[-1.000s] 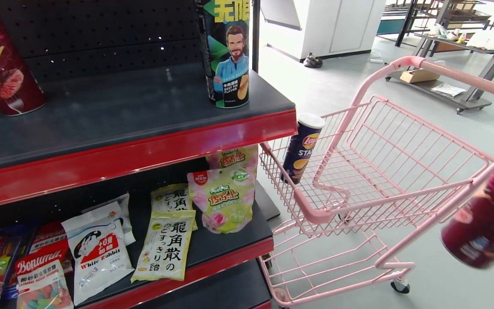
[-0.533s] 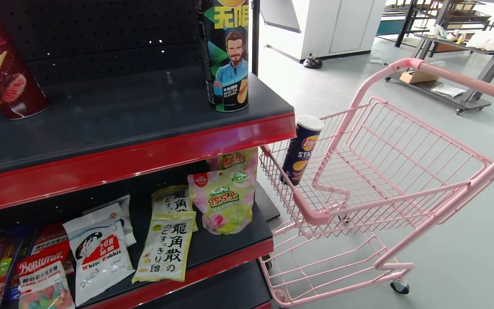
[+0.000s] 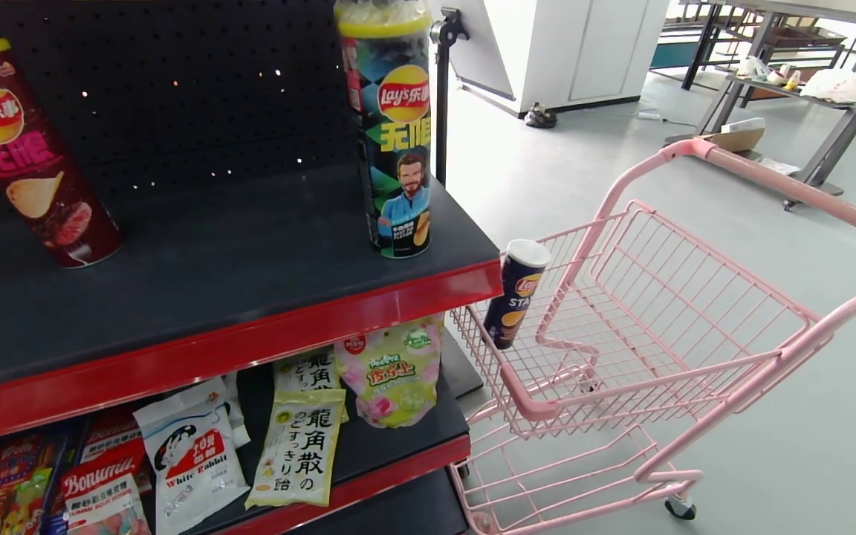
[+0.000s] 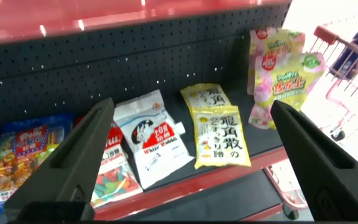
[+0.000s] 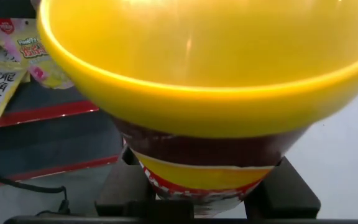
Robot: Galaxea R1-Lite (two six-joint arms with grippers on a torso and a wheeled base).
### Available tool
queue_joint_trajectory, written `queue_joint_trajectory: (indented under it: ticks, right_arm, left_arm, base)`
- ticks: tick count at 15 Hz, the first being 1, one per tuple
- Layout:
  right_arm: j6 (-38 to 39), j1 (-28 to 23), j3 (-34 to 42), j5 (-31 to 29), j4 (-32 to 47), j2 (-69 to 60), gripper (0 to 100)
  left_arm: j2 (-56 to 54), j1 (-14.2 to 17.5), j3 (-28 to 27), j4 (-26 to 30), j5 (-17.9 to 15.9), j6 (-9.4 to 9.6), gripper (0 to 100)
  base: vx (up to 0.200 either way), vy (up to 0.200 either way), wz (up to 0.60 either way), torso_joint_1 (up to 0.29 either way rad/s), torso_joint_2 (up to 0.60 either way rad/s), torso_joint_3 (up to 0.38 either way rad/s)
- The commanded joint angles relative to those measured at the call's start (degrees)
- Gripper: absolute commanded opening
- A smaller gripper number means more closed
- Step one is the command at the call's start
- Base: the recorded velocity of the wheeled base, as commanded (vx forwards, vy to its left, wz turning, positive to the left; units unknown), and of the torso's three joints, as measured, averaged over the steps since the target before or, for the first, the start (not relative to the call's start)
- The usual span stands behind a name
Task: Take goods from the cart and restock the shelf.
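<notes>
Dark top shelf [image 3: 198,290] shows bare deck at 11 o'clock between the maroon can [image 3: 34,160] and the green can [image 3: 394,148], so I'd have the right pincer [image 5: 204,202], clamped on its yellow-lidded can [image 5: 197,155], lift high, clear the red lip [image 3: 250,338] and land it upright, left pincer [image 4: 192,106] gaping empty.

A shop aisle is seen, mocked up inside a lab hall: a red-edged shelf [image 3: 250,342] with pegboard back [image 3: 175,74] is stocked with chip cans [image 3: 394,141] and snack bags [image 3: 302,446], a pink cart [image 3: 785,186] is parked beside it, and a white cabinet [image 3: 584,44] and cluttered metal racks [image 3: 807,89] are spotted beyond.
</notes>
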Motion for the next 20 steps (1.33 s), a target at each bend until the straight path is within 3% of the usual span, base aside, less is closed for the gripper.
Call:
queue_joint_trajectory:
  ticks: [1,12,20]
  right_arm:
    - [-0.46,0.16,-1.12,0.11,-0.01,2.05,0]
    - [-0.55,0.16,-4.72,0.20,-1.77,7.59,0]
    - [-1.60,0.07,-4.20,0.11,-3.00,8.03,0]
  left_arm:
    - [0.05,0.01,0.01,-0.04,0.10,0.00,100]
    - [0.05,0.01,0.01,0.04,0.10,0.00,100]
    - [0.05,0.01,0.01,-0.04,0.10,-0.09,100]
  base:
    - [0.000,0.000,0.00,0.159,-0.52,-0.373]
    - [0.000,0.000,0.00,0.193,-0.54,-0.351]
    - [0.000,0.000,0.60,0.015,-0.03,-0.020]
